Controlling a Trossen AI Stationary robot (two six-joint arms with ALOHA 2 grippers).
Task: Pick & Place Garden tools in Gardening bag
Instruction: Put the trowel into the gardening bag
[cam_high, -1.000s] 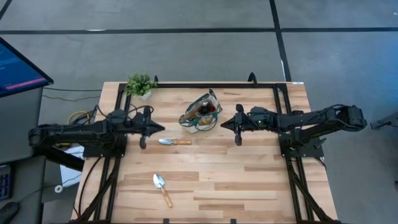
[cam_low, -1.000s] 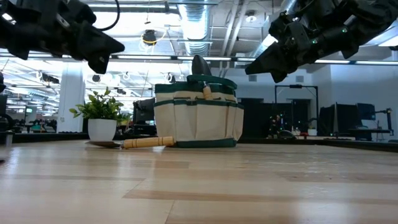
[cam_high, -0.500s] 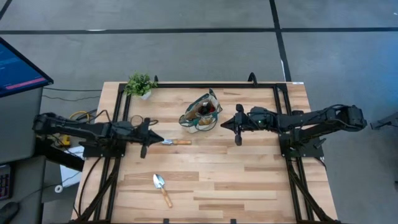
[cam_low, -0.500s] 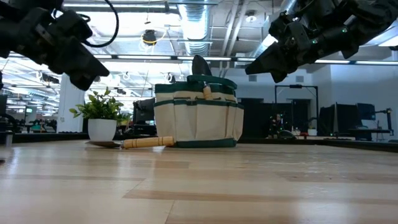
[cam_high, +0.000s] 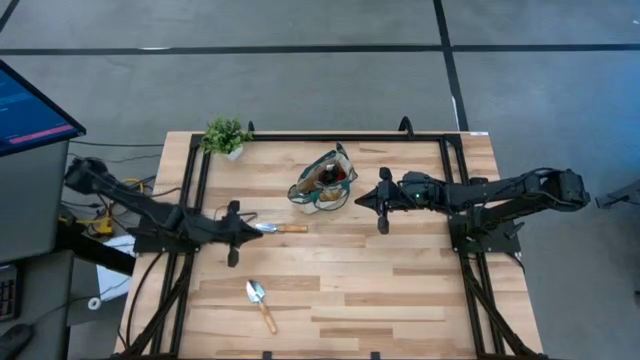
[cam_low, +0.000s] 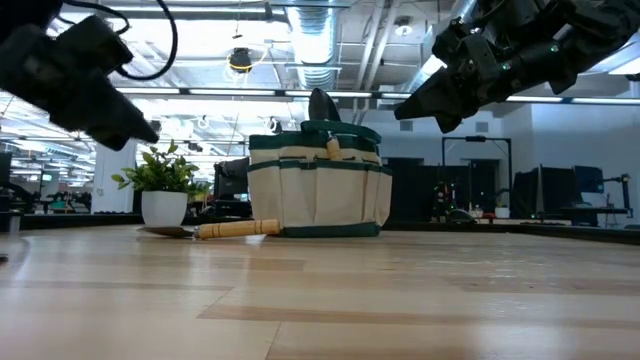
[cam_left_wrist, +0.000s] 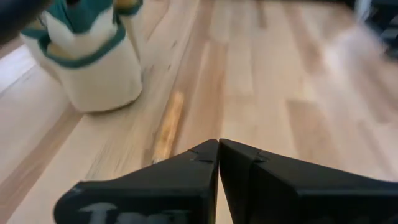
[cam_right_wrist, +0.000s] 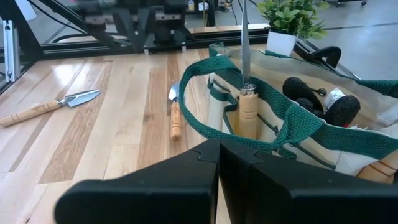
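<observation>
The dark left gripper (cam_high: 243, 226), its fingers pressed together and holding nothing, hung low over the light wooden table (cam_high: 400, 290), its tip just beside the blade end of a silver-bladed trowel with a pale wooden handle (cam_high: 280, 228). That trowel lay to the gripper's right, its long axis running left to right with the handle pointing away toward the table's middle; the left arm was plainly the nearer one. A second wooden-handled trowel (cam_high: 261, 304) lay well apart near the front edge. Behind the first trowel stood the small beige fabric bag with dark green trim (cam_high: 322, 185), already holding a wooden-handled tool upright and dark items whose kind was hard to make out. To the bag's right, the dark right gripper (cam_high: 364, 200) waited in the air, likewise closed and empty. In the left wrist view the trowel's blade was hidden behind the fingers, and the table-level view cut off most of the left arm.
</observation>
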